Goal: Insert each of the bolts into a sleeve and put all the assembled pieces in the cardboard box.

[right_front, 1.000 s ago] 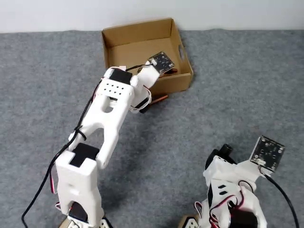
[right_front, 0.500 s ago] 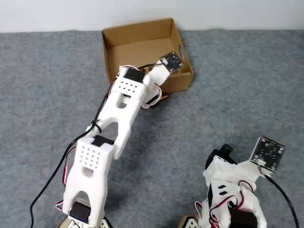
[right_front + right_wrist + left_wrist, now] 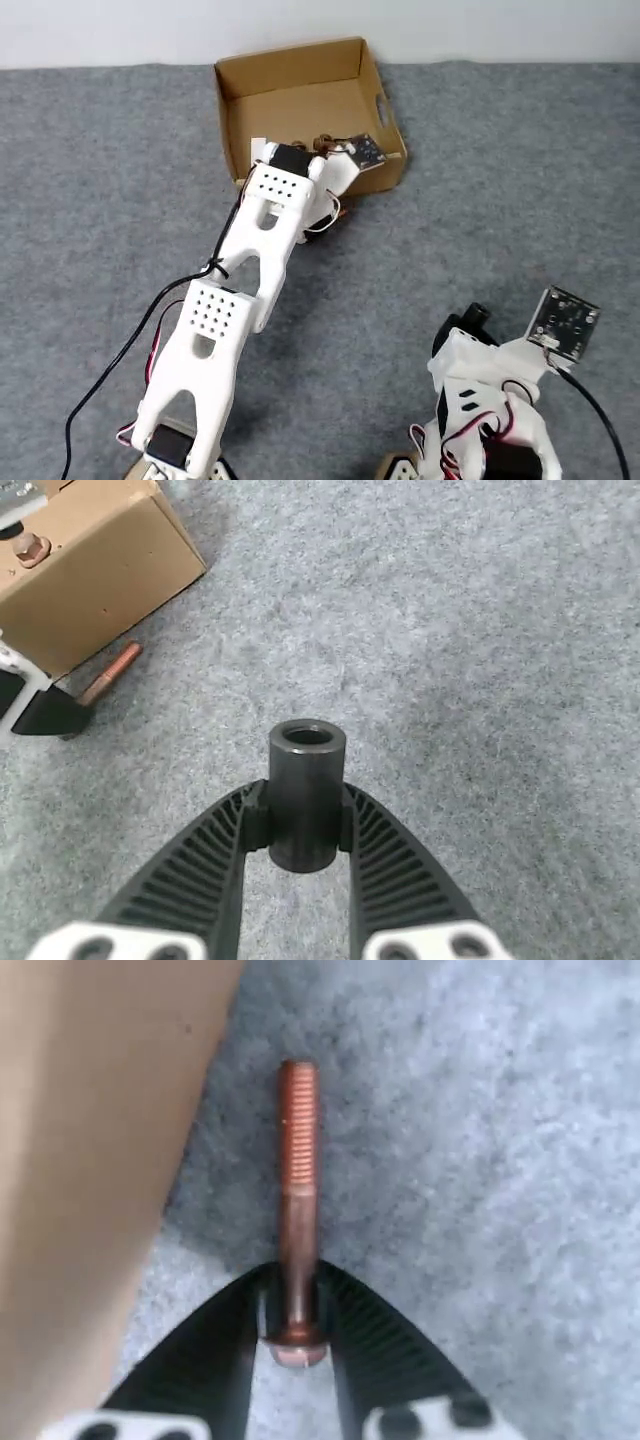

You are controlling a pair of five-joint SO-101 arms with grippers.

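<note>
A copper bolt (image 3: 298, 1180) lies on the grey carpet beside the front wall of the cardboard box (image 3: 90, 1160). My left gripper (image 3: 295, 1285) is shut on the bolt's head end, with the threaded shank pointing away from it. In the high view the left arm stretches to the box's (image 3: 290, 55) near wall, its gripper (image 3: 333, 208) low against the carpet. My right gripper (image 3: 306, 815) is shut on a black sleeve (image 3: 306, 780), held upright with its bore facing up. The right wrist view also shows the bolt (image 3: 110, 673) and the box (image 3: 90, 590) farther off.
Copper pieces (image 3: 318, 143) lie inside the box by its front wall, and one bolt head (image 3: 30, 548) shows over the rim. The right arm (image 3: 490, 400) is folded at the table's near right. Grey carpet (image 3: 500, 200) lies open between the arms.
The left arm has dropped its wrist, and now covers the bolt in the high view. The right arm has not moved.
</note>
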